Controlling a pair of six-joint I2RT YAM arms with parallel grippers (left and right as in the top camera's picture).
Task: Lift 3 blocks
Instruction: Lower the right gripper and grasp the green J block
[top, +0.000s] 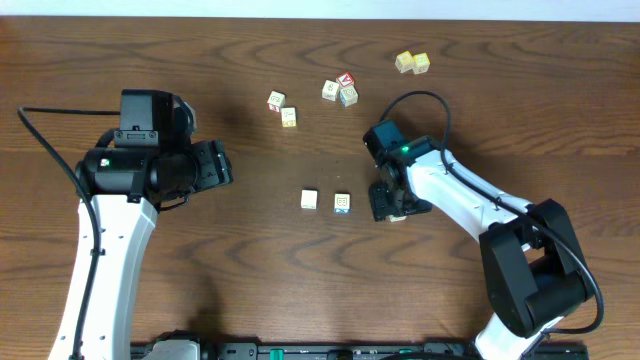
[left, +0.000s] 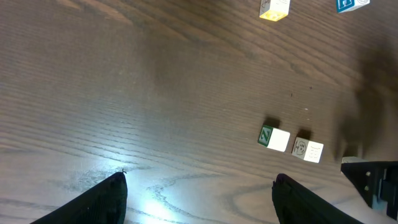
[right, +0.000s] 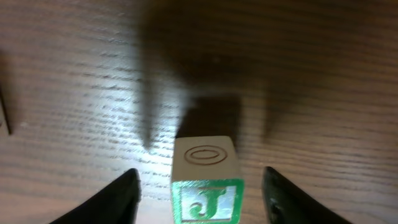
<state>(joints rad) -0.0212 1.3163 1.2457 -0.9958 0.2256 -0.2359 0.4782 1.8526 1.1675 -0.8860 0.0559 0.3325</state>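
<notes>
One green-J block (right: 205, 165) sits on the surface (right: 323, 87) between the spread jaws of the right claw (right: 200, 186), touching neither; if one jaw reaches it first, the block could skid or twist and slip the pinch.

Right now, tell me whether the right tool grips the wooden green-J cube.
No: the right tool straddles the green-J cube, with gaps on both sides.

We read a green J on the wooden cube (right: 207, 180) in the right wrist view, with an engraved oval on its top; a whitish cube (left: 274, 138) shows a green Z-like letter; other marks are too small.
</notes>
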